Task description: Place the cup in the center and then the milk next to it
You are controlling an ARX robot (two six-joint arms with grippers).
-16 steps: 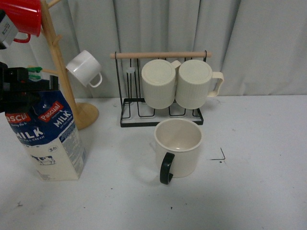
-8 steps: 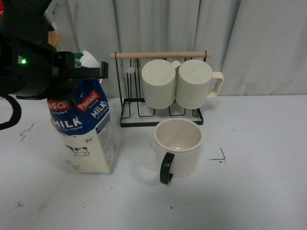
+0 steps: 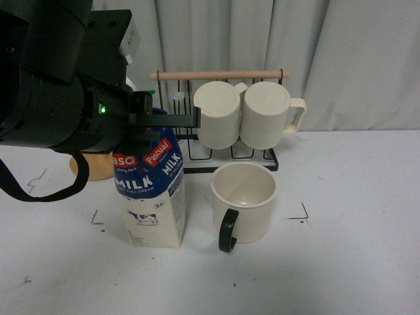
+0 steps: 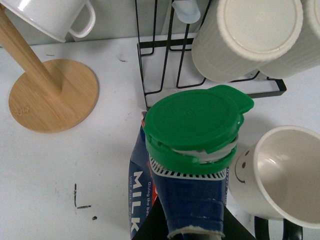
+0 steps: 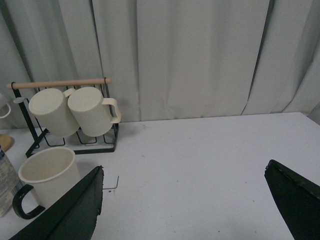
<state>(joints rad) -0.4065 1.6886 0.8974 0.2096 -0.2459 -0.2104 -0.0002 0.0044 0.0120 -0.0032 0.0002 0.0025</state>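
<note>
The milk (image 3: pixel 154 197), a blue and cream carton with a green clip, stands upright just left of the cup (image 3: pixel 244 200). My left gripper (image 3: pixel 164 121) is shut on the carton's top. I cannot tell whether the carton's base touches the table. The cup is a cream mug with a black handle turned toward me. It stands in the center (image 3: pixel 198 190), between black corner marks. In the left wrist view the green clip (image 4: pixel 197 122) tops the milk, and the cup's smiley face (image 4: pixel 242 167) is close beside it. My right gripper (image 5: pixel 185 200) is open and empty, apart from the cup (image 5: pixel 47 172).
A black wire rack (image 3: pixel 172 141) with two ribbed cream mugs (image 3: pixel 243 115) stands right behind the cup and milk. A wooden mug tree's base (image 4: pixel 52 95) with a small white mug (image 4: pixel 50 15) is behind the milk. A grey curtain closes the back.
My left arm has carried the milk to the right, from the far left of the table to just beside the cup. The cup has not moved.
</note>
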